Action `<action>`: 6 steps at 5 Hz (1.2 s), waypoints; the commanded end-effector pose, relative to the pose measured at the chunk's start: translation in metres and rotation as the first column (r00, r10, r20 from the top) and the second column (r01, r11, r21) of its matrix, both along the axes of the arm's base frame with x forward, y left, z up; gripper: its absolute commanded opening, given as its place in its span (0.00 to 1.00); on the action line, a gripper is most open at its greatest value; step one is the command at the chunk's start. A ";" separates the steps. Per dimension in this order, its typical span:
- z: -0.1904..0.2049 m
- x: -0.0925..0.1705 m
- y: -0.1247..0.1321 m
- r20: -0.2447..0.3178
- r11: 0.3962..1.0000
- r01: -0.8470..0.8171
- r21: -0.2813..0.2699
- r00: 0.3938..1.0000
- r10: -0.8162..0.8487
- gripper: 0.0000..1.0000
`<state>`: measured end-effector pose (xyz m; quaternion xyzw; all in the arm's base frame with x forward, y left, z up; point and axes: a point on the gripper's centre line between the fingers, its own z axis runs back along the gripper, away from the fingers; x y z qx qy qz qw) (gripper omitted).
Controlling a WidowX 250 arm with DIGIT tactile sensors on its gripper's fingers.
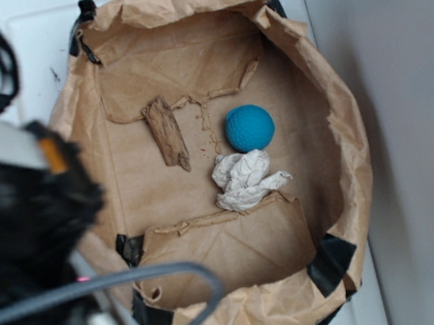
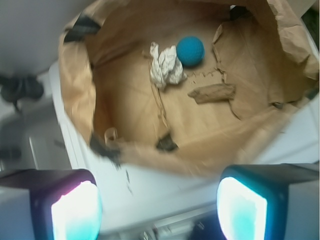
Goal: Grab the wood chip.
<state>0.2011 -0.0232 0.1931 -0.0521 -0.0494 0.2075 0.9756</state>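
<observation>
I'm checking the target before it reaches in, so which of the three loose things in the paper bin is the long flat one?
The wood chip, a brown splintery sliver lying apart from the others. The teal ball is round, and the white paper wad is crumpled.

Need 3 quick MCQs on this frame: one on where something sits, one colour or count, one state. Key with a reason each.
1. Where does the wood chip lie?
A. Inside the paper bag, apart from the ball
B. On top of the ball
C. Outside the bag

2. What colour is the ball?
A. Red
B. Teal-blue
C. Yellow

3. What state is the gripper in?
A. Shut on the chip
B. Shut on the paper wad
C. Open, holding nothing

Key: 1 A, the chip rests on the bag floor with a clear gap to the ball. 2 B, plainly teal-blue in both views. 3 C, wrist view shows the fingers spread wide outside the bag, the paper wad untouched.
</observation>
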 end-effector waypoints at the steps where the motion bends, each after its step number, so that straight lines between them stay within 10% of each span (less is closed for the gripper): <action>1: -0.002 0.031 0.005 0.036 0.992 -0.124 -0.005 0.992 0.125 1.00; 3: -0.002 0.031 0.005 0.036 0.992 -0.124 -0.005 0.992 0.125 1.00; 4: -0.001 0.041 0.039 -0.078 0.988 0.133 0.081 0.989 -0.127 1.00; 6: -0.004 0.059 0.086 -0.130 0.803 0.595 0.036 0.800 -0.586 1.00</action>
